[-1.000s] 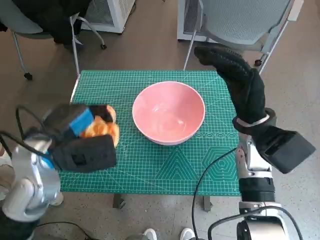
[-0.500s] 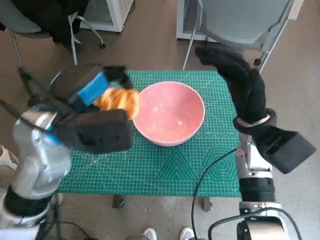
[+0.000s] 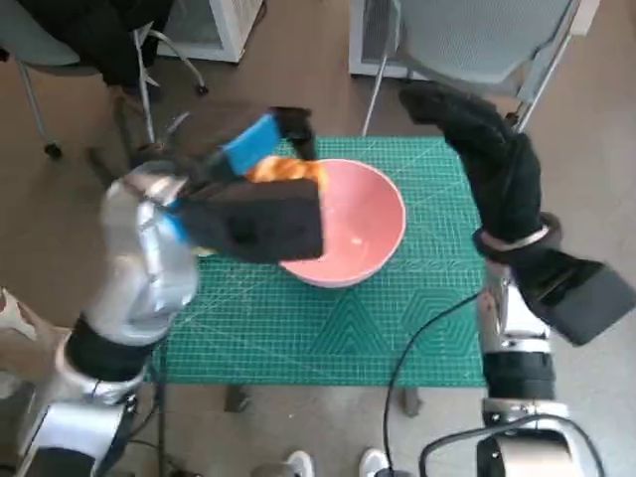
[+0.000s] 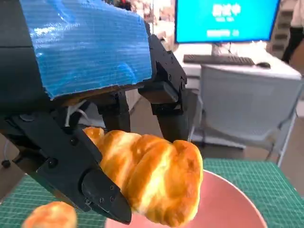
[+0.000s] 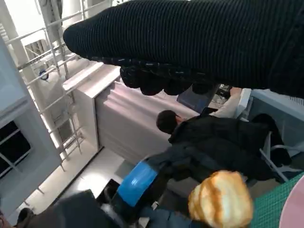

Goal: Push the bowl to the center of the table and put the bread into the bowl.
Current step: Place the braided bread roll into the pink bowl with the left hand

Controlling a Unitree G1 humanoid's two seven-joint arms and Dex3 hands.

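One green cutting mat (image 3: pixel 328 328) covers the table; grey chair (image 3: pixel 477 40) behind.

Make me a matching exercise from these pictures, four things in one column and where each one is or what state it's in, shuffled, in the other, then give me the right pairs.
Things:
1. bread
2. bowl
3. left hand
4. right hand

Places or states:
A. raised by the table's far right corner, holding nothing
B. gripping the bread, blue tape on its back
C. resting on the green mat, with nothing inside it
D. held in the air above the bowl's left rim

Pairs: 1-D, 2-C, 3-B, 4-A
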